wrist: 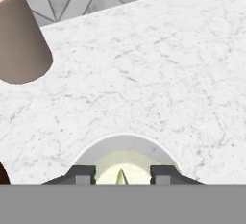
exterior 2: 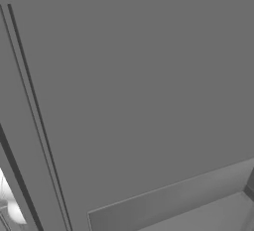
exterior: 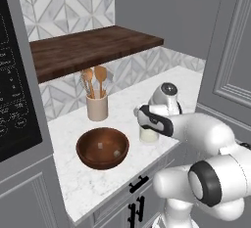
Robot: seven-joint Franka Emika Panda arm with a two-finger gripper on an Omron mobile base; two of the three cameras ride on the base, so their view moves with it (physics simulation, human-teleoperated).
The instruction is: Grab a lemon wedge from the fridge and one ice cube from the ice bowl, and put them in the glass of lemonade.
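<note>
The glass of lemonade (exterior: 149,135) stands on the white marble counter (exterior: 93,183), right of the reddish-brown ice bowl (exterior: 103,147). Two pale ice cubes (exterior: 100,145) lie in the bowl. My gripper (exterior: 146,123) hangs straight over the glass. In the hand view the glass rim (wrist: 125,141) curves just beyond my gripper (wrist: 122,174), whose fingers (wrist: 82,174) stand wide apart, open. A small yellow tip of the lemon wedge (wrist: 120,176) shows between them over the pale lemonade, touching neither finger. The fridge is out of view.
A beige crock with wooden spoons (exterior: 97,105) stands behind the bowl, under a dark wooden shelf (exterior: 93,48). A black panel (exterior: 12,100) rises at the left. Grey panelled cabinets (exterior: 230,60) close the right. A flat grey panel (exterior 2: 139,91) stands close in the right base view.
</note>
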